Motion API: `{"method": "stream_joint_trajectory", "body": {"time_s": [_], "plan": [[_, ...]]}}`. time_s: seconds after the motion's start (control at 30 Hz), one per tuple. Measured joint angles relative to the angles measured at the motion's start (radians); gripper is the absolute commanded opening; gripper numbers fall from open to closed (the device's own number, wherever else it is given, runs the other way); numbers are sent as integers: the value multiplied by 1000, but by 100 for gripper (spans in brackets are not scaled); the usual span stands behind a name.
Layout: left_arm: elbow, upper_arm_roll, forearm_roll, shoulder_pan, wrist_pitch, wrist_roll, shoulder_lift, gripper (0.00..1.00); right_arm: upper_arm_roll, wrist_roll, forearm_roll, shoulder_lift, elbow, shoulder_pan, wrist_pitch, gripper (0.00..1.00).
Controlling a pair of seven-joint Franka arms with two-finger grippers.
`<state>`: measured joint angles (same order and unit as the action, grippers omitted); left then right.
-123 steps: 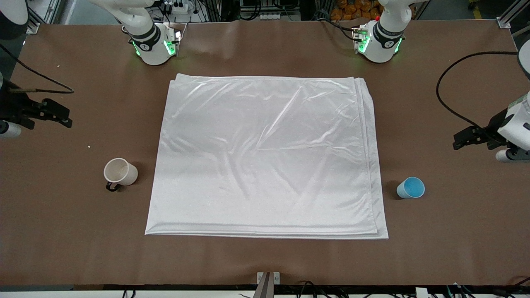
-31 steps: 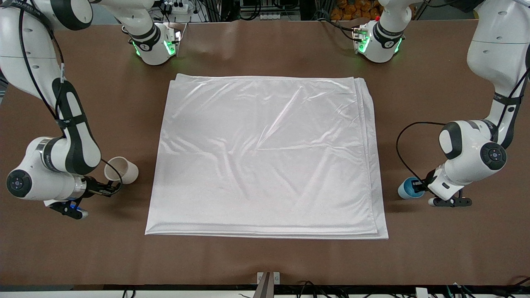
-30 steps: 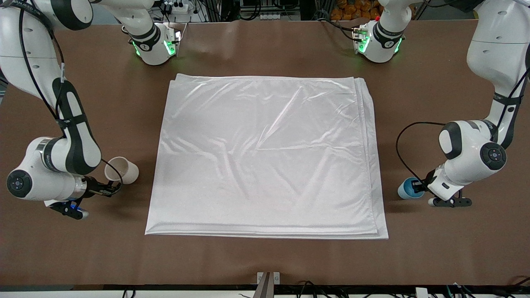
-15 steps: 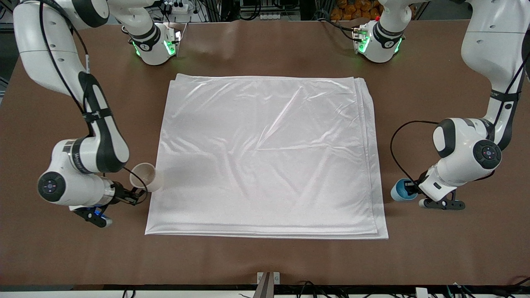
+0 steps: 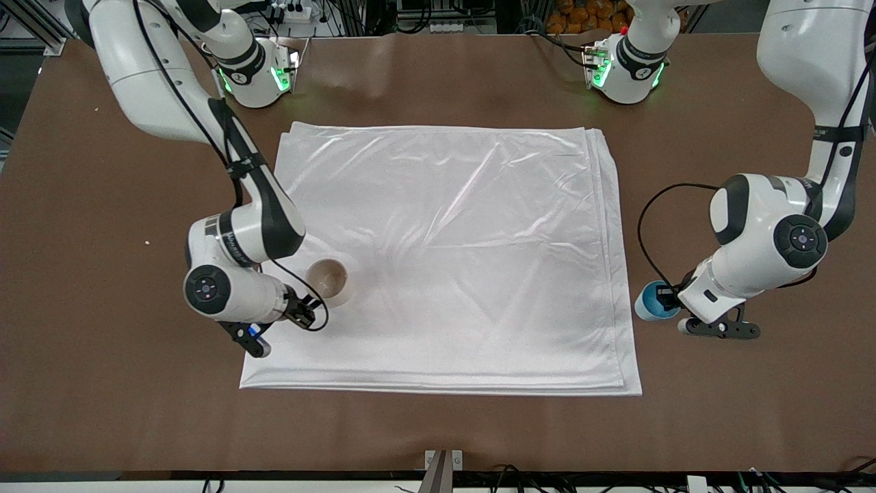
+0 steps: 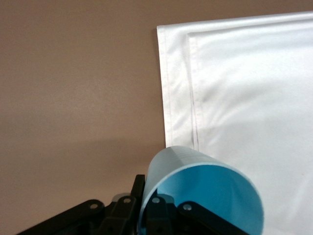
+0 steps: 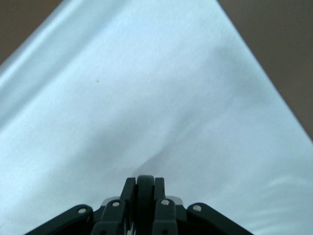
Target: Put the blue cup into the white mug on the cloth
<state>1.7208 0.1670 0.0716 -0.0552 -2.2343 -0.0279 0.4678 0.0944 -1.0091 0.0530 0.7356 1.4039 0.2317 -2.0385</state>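
The white cloth (image 5: 445, 239) lies spread in the middle of the brown table. My right gripper (image 5: 304, 315) is shut on the white mug's black handle (image 7: 144, 196) and holds the white mug (image 5: 327, 279) mouth up over the part of the cloth (image 7: 146, 98) toward the right arm's end. My left gripper (image 5: 667, 301) is shut on the blue cup's wall, one finger inside and one outside. The blue cup (image 5: 650, 305) hangs over bare table just beside the cloth's edge at the left arm's end. In the left wrist view the blue cup (image 6: 205, 191) sits at my left gripper (image 6: 146, 196), with a cloth (image 6: 244, 88) corner close by.
Both arm bases (image 5: 256, 72) (image 5: 626, 68) with green lights stand at the table's edge farthest from the front camera. A black cable (image 5: 647, 226) loops from the left arm's wrist over the table beside the cloth. A small metal bracket (image 5: 443, 460) sits at the nearest table edge.
My right gripper has carried the mug from the bare table in over the cloth. My left gripper has shifted the blue cup a little toward the cloth's edge.
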Motion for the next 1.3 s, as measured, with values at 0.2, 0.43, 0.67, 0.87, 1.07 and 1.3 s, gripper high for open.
{"method": "stream_joint_trajectory", "body": {"time_s": [0.2,0.43,0.67,0.87,1.07,1.3], "plan": [[-25,1,3,49,70,-53,-39,0,0,-151,9,0,-2,70,0,0],[-26,2,6,112,100,-116,-72,0,0,-321,9,0,-21,154,-3,0],[-26,26,6,121,100,-135,-74,0,0,-419,10,2,-27,208,-4,0],[-26,79,6,121,100,-238,-74,0,0,-478,10,23,-24,248,-64,0],[-25,144,6,136,101,-376,-74,0,-1,-515,10,62,-23,281,-120,7],[-26,158,6,189,101,-455,-73,0,-2,-521,10,79,-23,288,-140,89]]}}
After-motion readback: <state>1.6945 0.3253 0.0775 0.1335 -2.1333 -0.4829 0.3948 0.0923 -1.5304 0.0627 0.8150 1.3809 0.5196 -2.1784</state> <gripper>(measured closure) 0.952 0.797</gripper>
